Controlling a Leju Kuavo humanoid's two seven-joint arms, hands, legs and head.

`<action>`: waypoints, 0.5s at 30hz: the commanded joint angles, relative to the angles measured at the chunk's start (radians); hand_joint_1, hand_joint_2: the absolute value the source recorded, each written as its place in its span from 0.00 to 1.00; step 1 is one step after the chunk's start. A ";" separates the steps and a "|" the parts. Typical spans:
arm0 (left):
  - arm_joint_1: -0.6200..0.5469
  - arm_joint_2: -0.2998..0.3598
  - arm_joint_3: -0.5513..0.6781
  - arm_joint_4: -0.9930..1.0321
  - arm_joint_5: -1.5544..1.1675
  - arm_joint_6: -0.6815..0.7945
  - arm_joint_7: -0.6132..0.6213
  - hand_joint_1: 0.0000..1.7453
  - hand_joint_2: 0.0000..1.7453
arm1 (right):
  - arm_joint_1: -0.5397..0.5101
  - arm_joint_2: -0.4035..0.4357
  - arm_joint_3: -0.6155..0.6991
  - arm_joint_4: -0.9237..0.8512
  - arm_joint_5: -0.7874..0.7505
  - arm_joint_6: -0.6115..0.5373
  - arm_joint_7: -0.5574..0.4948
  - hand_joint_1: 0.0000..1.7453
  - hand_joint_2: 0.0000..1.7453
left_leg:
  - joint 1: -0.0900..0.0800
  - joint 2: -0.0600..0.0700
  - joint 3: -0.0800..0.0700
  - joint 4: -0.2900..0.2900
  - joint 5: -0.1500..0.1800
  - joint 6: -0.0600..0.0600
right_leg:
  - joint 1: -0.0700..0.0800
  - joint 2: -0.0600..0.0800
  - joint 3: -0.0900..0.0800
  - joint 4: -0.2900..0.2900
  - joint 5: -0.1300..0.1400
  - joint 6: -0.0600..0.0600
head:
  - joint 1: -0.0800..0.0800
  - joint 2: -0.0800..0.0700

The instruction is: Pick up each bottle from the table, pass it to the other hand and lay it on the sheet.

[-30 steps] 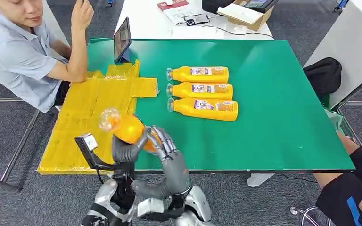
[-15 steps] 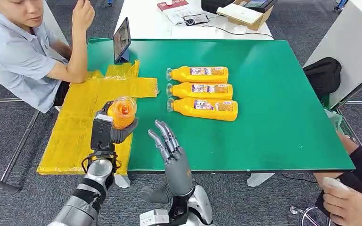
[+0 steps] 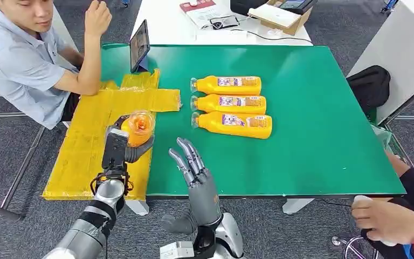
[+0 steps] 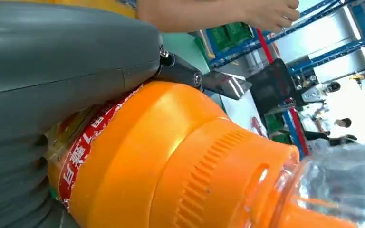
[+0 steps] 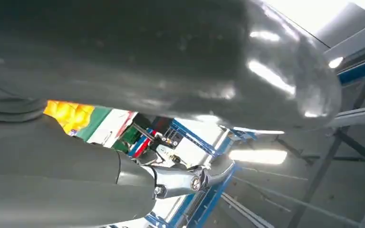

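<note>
Item: orange plastic juice bottle (image 3: 138, 128), gripped by left hand (image 3: 123, 147) above yellow crinkled sheet (image 3: 86, 145) at bench's left edge, ready for laying. Right hand (image 3: 190, 161): empty, fingers spread. Three matching bottles (image 3: 232, 103) wait mid-bench.

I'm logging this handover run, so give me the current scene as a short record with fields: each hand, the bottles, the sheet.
left hand: grips an orange bottle above the yellow sheet, cap end toward the camera
right hand: holds nothing, fingers spread, raised over the table's near edge
bottles on table: three, lying side by side, caps toward the sheet
table: green
sheet: no bottle lying on it
</note>
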 commanded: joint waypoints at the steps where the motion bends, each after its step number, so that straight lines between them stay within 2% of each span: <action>1: -0.328 0.105 -0.197 0.518 -0.484 -0.038 0.313 1.00 1.00 | 0.002 -0.028 0.053 0.000 -0.046 -0.003 0.002 0.00 0.00 | 0.002 -0.003 0.005 0.000 -0.001 -0.002 | 0.002 -0.003 0.006 0.000 -0.002 -0.003 | 0.000 0.000; 4: -0.388 0.122 -0.217 0.591 -0.538 -0.146 0.378 1.00 1.00 | 0.001 -0.038 0.058 0.001 -0.064 -0.003 0.002 0.00 0.00 | 0.001 -0.001 0.005 0.000 -0.001 -0.002 | 0.001 0.000 0.005 0.000 -0.001 -0.003 | 0.000 0.000; 7: -0.436 0.137 -0.232 0.639 -0.583 -0.347 0.431 1.00 1.00 | -0.019 -0.052 0.071 0.025 -0.127 -0.003 0.002 0.00 0.00 | 0.002 0.001 0.005 0.000 -0.001 -0.003 | 0.002 0.001 0.005 0.001 -0.001 -0.003 | 0.000 0.000; 8: -0.464 0.135 -0.279 0.672 -0.637 -0.481 0.460 0.81 1.00 | -0.033 -0.059 0.082 0.039 -0.161 -0.003 0.002 0.00 0.00 | 0.002 0.001 0.003 0.001 -0.001 -0.002 | 0.002 0.001 0.003 0.001 -0.001 -0.002 | 0.000 0.000; 11: -0.482 0.124 -0.271 0.667 -0.634 -0.537 0.472 0.84 1.00 | -0.059 -0.063 0.094 0.070 -0.204 -0.003 0.002 0.00 0.00 | 0.002 0.002 0.004 0.000 0.000 -0.002 | 0.002 0.001 0.004 0.001 0.000 -0.002 | 0.000 0.000; 12: -0.483 0.120 -0.250 0.666 -0.615 -0.558 0.474 0.87 1.00 | -0.068 -0.067 0.109 0.081 -0.223 -0.003 0.002 0.00 0.00 | 0.002 0.002 0.006 0.001 -0.002 -0.003 | 0.002 0.002 0.006 0.001 -0.001 -0.002 | 0.000 0.000; 13: -0.483 0.120 -0.245 0.666 -0.612 -0.561 0.475 0.94 1.00 | -0.071 -0.067 0.113 0.086 -0.226 -0.003 0.002 0.00 0.00 | 0.001 0.003 0.005 0.000 0.000 -0.002 | 0.001 0.003 0.004 0.001 0.000 -0.002 | 0.000 0.000; 15: -0.478 0.127 -0.228 0.663 -0.600 -0.562 0.481 0.95 1.00 | -0.079 -0.069 0.122 0.100 -0.253 -0.002 0.002 0.00 0.00 | 0.001 0.004 0.006 0.000 -0.001 -0.002 | 0.001 0.004 0.006 0.001 -0.001 -0.002 | 0.000 0.000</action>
